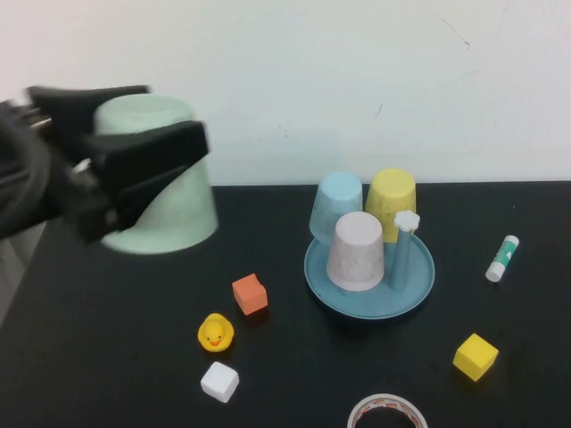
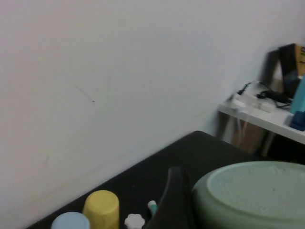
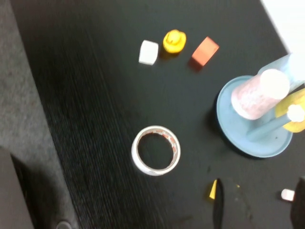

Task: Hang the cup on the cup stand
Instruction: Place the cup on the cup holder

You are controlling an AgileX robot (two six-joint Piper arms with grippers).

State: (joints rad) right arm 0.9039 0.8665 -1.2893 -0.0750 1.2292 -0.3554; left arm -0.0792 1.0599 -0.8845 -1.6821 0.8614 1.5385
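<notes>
Cup (image 1: pixel 165 192) sits upside down, gripped by left end effector (image 1: pixel 134 169); right end effector (image 3: pixel 257 205) hovers open above the table.

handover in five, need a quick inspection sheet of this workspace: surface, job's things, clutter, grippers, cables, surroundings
surface: black table.
job's things: mint-green cup upside down in the left gripper, raised at the left; cup stand holds blue, yellow and whitish-pink cups, one white-tipped peg free.
clutter: orange block, duck, white block, yellow block, tape roll, glue stick.
grippers: left shut on the cup; right gripper above the table's near right, open, empty.
cables: black bundle behind the left gripper.
surroundings: white wall, side shelf.
</notes>
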